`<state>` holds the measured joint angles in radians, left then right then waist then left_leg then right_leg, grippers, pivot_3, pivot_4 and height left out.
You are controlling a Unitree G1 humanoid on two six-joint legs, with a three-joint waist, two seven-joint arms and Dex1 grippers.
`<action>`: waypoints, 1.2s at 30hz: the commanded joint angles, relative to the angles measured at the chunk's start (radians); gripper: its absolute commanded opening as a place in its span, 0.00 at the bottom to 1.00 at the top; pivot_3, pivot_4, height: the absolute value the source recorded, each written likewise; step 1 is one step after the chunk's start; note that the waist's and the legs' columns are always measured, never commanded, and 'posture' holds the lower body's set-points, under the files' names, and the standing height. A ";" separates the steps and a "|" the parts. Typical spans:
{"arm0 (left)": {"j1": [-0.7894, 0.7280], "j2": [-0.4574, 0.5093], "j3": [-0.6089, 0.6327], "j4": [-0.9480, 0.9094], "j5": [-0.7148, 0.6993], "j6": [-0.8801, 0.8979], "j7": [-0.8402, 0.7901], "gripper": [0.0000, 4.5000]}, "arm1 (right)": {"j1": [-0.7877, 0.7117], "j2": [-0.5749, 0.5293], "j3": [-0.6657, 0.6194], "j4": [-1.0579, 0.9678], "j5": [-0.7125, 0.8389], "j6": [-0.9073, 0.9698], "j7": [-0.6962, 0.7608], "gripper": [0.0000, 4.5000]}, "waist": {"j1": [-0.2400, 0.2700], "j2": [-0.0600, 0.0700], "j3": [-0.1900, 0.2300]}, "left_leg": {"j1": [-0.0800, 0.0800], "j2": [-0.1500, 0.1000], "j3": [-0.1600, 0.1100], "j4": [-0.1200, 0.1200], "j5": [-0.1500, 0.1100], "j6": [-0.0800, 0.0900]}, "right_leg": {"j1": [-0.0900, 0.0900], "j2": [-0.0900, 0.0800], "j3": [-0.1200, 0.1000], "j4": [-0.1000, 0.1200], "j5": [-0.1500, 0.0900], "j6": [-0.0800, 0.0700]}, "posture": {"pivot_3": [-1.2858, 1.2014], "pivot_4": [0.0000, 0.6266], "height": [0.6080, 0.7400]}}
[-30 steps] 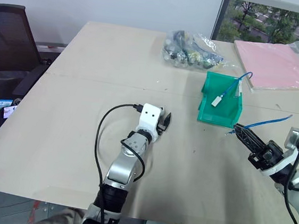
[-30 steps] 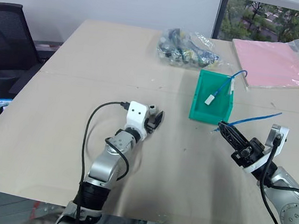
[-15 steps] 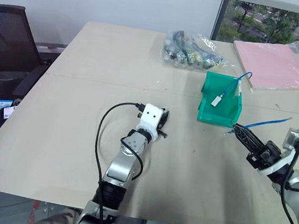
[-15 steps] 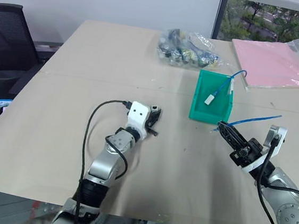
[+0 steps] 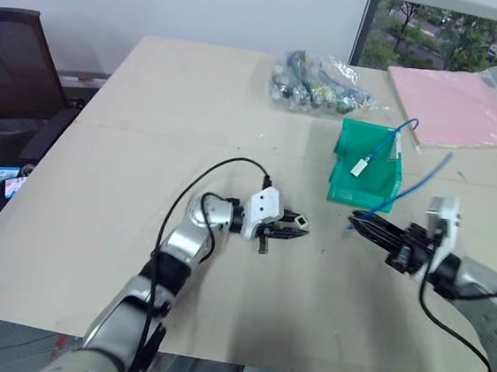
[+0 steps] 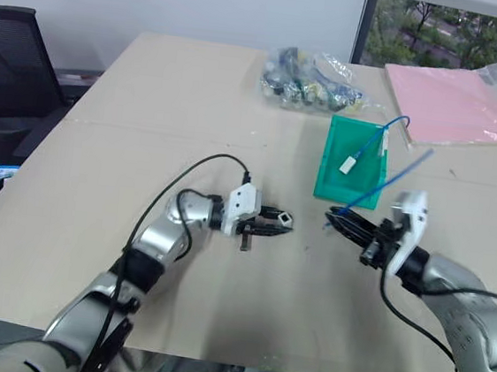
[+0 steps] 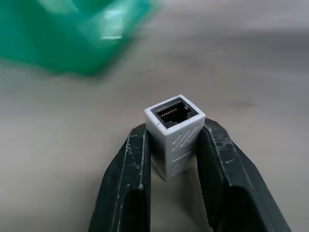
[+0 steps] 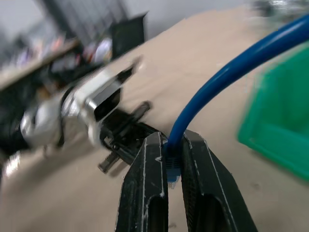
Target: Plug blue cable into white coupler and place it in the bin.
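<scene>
Both arms have swung inward since a second ago. Then the left claw [image 5: 292,232] pointed away from the robot with its jaws already closed on the white coupler; now it points right, toward the other arm, and is still clamped on the white coupler [image 7: 174,131], whose dark socket faces outward past the fingertips [image 7: 134,145]. The right claw [image 5: 362,226] has come left from the near right of the desk and is pinched tight on the blue cable [image 8: 227,72] just behind its plug, the rest of the cable arching up and back over the arm. Plug and socket now face each other across a short gap in front of the bin [image 5: 345,183], which stands just beyond them on the right half of the desk and already holds another blue cable with a white end piece [image 5: 362,167]. Judging by this, picking up is finished and mating is the step in hand: the two ends look roughly lined up but are not yet touching.
</scene>
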<state>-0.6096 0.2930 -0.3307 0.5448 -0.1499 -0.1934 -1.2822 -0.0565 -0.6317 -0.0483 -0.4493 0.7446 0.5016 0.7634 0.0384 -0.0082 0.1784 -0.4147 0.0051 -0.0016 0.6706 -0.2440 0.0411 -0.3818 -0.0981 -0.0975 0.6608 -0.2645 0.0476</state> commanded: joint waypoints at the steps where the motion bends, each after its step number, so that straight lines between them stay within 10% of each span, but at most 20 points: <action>1: -0.107 -0.042 -0.049 0.217 0.046 -0.138 -0.152 0.17 | -0.066 -0.020 0.093 0.036 -0.186 -0.152 0.080 0.00 | 0.000 -0.001 0.000 | 0.000 -0.001 0.000 0.000 0.000 0.000 | 0.000 0.000 0.000 0.000 0.000 0.000 | 0.52 0.24 0.91; 15: -0.319 -0.112 -0.139 0.580 0.101 -0.336 -0.332 0.17 | -0.189 0.008 0.191 0.258 -0.350 -0.445 0.328 0.00 | -0.004 -0.003 0.000 | 0.000 -0.001 -0.001 0.000 0.000 0.001 | 0.001 0.000 -0.002 0.000 0.000 0.000 | 0.52 0.24 0.91; 36: -0.335 -0.094 -0.262 0.584 -0.014 -0.361 -0.332 0.17 | -0.311 0.037 0.250 0.505 -0.474 -0.756 0.536 0.00 | -0.022 -0.004 0.000 | 0.001 0.000 -0.002 0.000 0.000 0.000 | 0.002 0.000 -0.002 0.000 0.000 0.000 | 0.52 0.24 0.91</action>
<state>-0.9798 0.2100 -0.5224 1.1145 -0.1938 -0.5529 -1.5844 -0.3586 -0.5963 0.1907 0.0500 0.2851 -0.2350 1.2877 0.0161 -0.0119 0.1783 -0.4136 0.0050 -0.0034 0.6709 -0.2443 0.0415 -0.3796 -0.0982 -0.0996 0.6613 -0.2645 0.0480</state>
